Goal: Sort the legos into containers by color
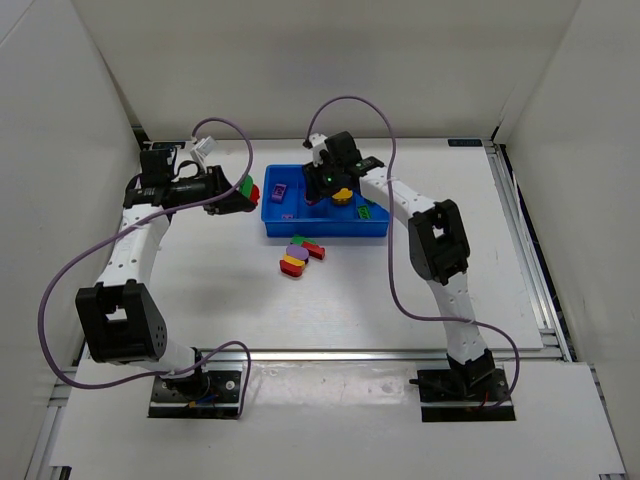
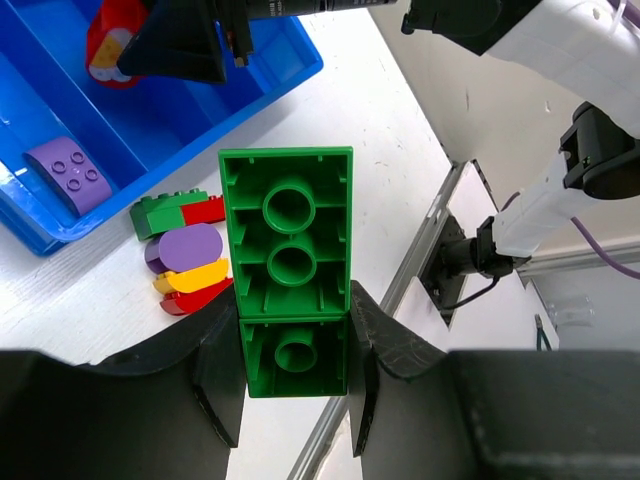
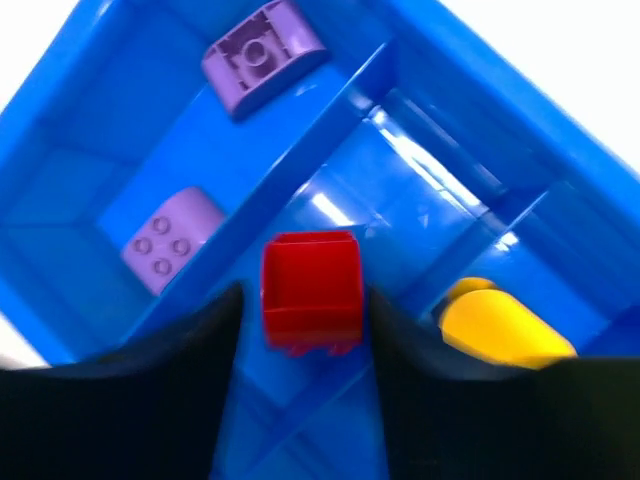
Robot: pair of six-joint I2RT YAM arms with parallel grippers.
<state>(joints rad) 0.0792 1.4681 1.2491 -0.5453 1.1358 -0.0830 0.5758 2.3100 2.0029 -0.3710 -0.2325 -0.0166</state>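
Observation:
My left gripper [image 1: 243, 190] is shut on a long green lego [image 2: 290, 230], held above the table left of the blue tray [image 1: 325, 232]. My right gripper [image 1: 328, 188] hangs low over the tray. In the right wrist view its fingers [image 3: 225, 330] stand slightly apart on either side of a red lego [image 3: 310, 290], which is in the second compartment. Two purple legos [image 3: 262, 55] lie in the first compartment, a yellow one [image 3: 500, 325] in the third and a green one [image 1: 363, 212] in the fourth. A small pile of purple, yellow, red and green legos [image 1: 298, 255] lies on the table in front of the tray.
White walls close in the table on the left, back and right. A metal rail [image 1: 530, 250] runs along the right edge. Purple cables loop over both arms. The pile also shows in the left wrist view [image 2: 185, 255], just left of the green lego.

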